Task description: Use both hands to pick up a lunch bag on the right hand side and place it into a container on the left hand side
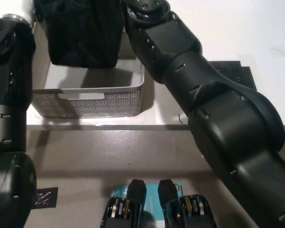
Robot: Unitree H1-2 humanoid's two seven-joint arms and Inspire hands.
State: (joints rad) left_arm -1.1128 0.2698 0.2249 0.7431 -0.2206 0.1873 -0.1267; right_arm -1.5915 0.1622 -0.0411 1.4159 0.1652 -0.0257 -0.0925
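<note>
- Head view, steeply down: table edge (109, 127) crossing the frame; floor below it.
- Lunch bag (83, 35): black, soft-sided, held above the open top of the container, its lower edge hanging over the rear part of the basin. Whether it touches the container cannot be told.
- Container (90, 100): grey perforated basket with a handle slot in the near wall, standing at the table's near edge, on the robot's left side.
- Right arm (204, 95): black, reaching diagonally from lower right to the bag's right flank. Right hand not visible as such; fingers cannot be told.
- Left arm (7, 85): dark housing rising along the left edge to the bag's left flank. Left hand out of clear sight; fingers cannot be told.
- Key relation: bag sits between the two arms, directly over the container; the way in is straight down. Bag appears narrower than the basket. Both arms seem equally near.
- Judgement: carry nearly done; lowering and release not yet done.
- Black tape patch (237, 71) on the table behind the right arm.
- Writing: none legible on bag or basket.
</note>
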